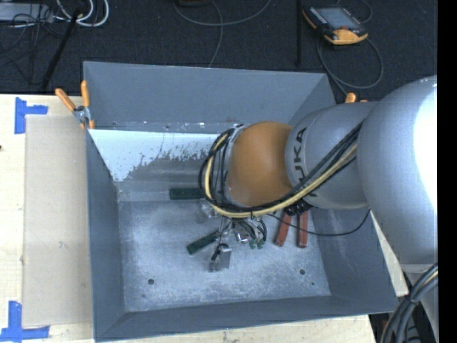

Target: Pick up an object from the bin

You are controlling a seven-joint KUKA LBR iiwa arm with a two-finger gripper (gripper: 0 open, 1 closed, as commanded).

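Note:
My gripper [223, 247] reaches down under the orange cover to the bin floor, near the middle. A short dark green stick [201, 244] lies slanted right against its left side, touching or nearly touching it. A second dark green stick [187, 192] lies flat near the foot of the back wall, to the upper left of the gripper. A small green-and-white piece [255, 243] sits just right of the gripper. Farther right lies a tool with two reddish-brown handles [293, 229], partly under the arm.
The arm and its orange cover with cables hang over the bin's middle and right side and hide the floor beneath. The bare floor at the left and front is speckled with white dust.

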